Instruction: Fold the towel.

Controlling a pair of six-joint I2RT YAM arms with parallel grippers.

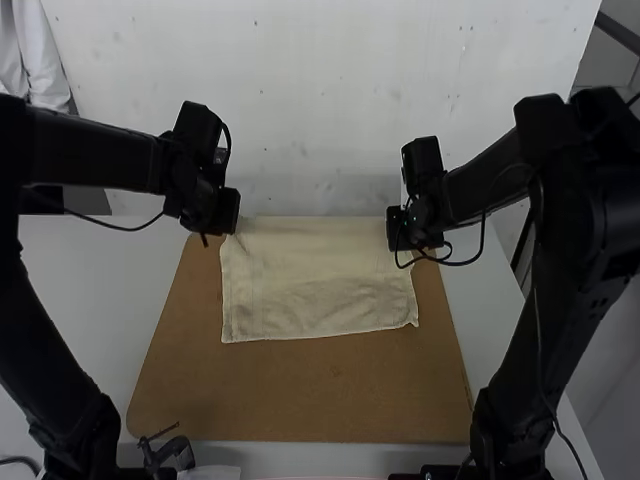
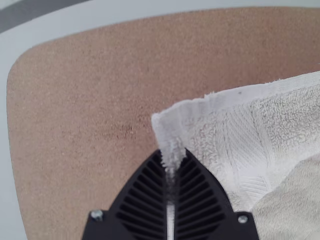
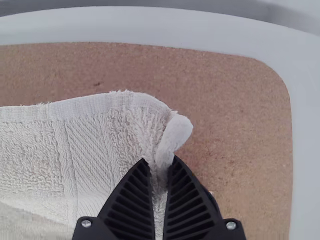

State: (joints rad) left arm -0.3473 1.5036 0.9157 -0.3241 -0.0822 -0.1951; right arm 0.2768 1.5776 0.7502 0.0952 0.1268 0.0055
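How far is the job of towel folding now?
Done: the towel looks laid out on the brown board. In hand: the left gripper and right gripper each pinch a far corner. Left to do, probably: bring that edge nearer, then smooth.

The towel [image 1: 318, 290] is cream-coloured and looped, with ribbed bands near its far corners. It lies in a wide, lightly wrinkled rectangle on a brown board [image 1: 300, 395], mid-frame in the high view, those corners pinched into narrow ridges.
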